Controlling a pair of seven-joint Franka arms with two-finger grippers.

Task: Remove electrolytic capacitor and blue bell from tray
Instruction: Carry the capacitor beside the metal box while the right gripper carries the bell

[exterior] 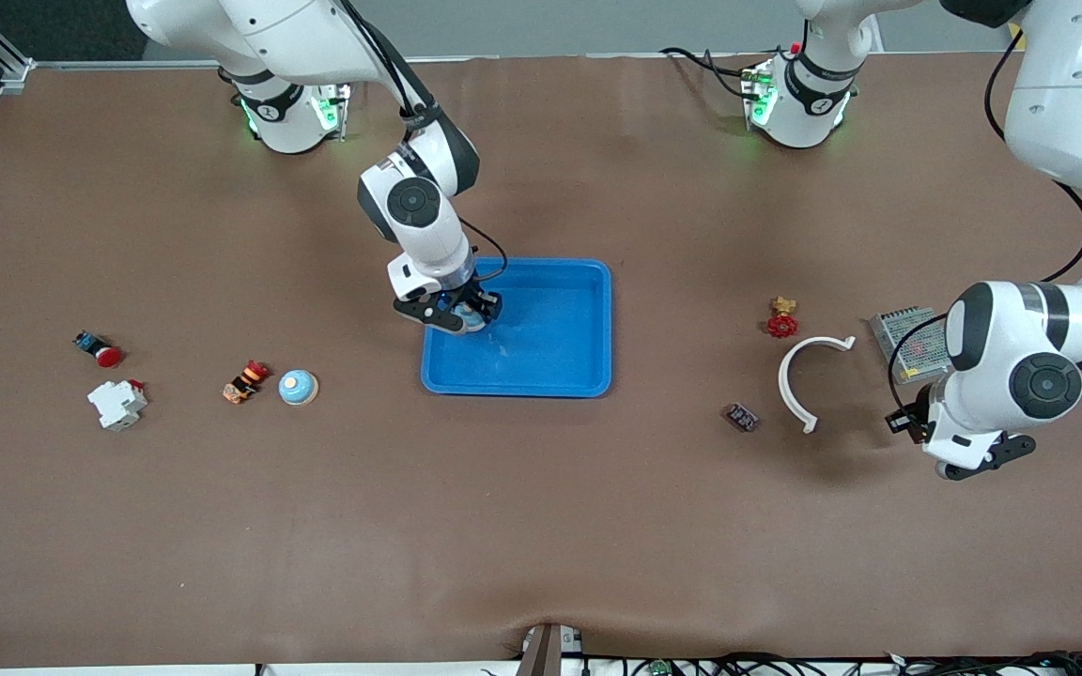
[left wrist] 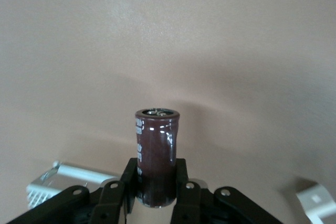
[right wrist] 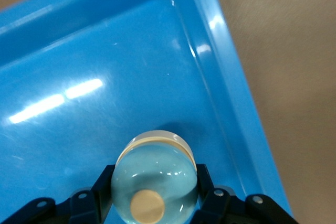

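Observation:
A light-blue domed bell (right wrist: 155,174) with a tan button sits between the fingers of my right gripper (right wrist: 155,184), which is shut on it. It is low inside the blue tray (exterior: 588,324), in the part toward the right arm's end, where my right gripper (exterior: 466,314) covers most of it in the front view. My left gripper (left wrist: 156,177) is shut on a dark brown cylindrical capacitor (left wrist: 156,156), held upright over bare table. In the front view the left gripper (exterior: 905,420) hangs beside the white arc, and the capacitor is hidden there.
A second light-blue bell (exterior: 298,386) lies by an orange-black part (exterior: 245,381), a white breaker (exterior: 116,404) and a red push button (exterior: 98,348). Toward the left arm's end are a red valve (exterior: 782,319), a white arc (exterior: 804,376), a dark module (exterior: 741,417) and a metal box (exterior: 907,343).

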